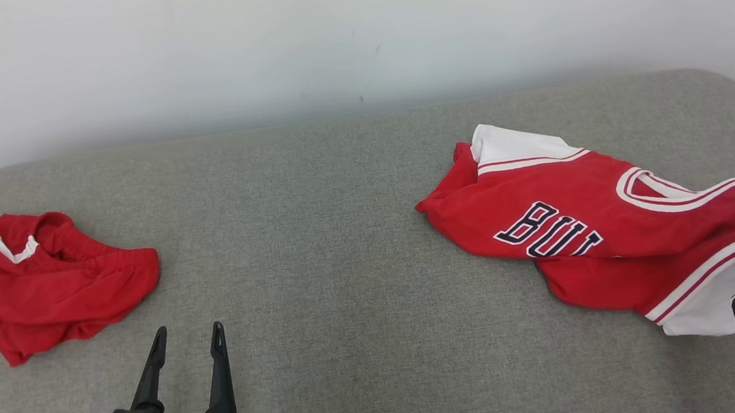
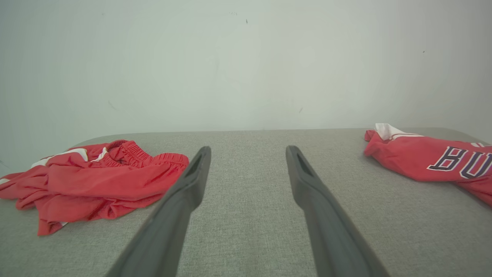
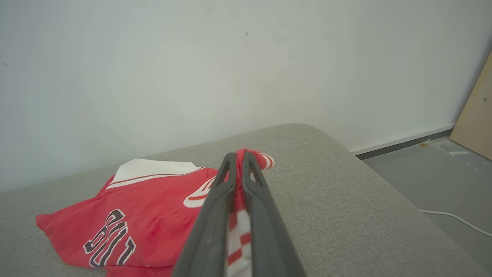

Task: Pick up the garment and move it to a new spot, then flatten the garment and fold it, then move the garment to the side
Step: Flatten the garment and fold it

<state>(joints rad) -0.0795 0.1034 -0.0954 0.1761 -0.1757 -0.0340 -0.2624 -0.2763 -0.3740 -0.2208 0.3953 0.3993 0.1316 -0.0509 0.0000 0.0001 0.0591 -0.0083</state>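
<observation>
R gripper (image 3: 239,156): clamped shut on red/white edge trim of jersey (image 1: 581,214). Rest of jersey laid crumpled on grey bench (image 1: 353,341), R side, lettering up. L gripper (image 1: 189,332): jaws held wide apart, nothing gripped, over bare bench. Red shorts (image 1: 48,287): bunched at far L, well apart from jersey.

Light: bright, even, diffuse; its source cannot be told.
Wall (image 1: 352,35): washed pale with a faint green cast, dimmer toward the corners in both wrist views.
Shadows: a soft grey band at the foot of the wall on the cushion (image 1: 346,268); a thin dark line under the jersey (image 1: 582,227), well below the wall.
Focus: cushion weave crisp in the head view, softer in the wrist views.
</observation>
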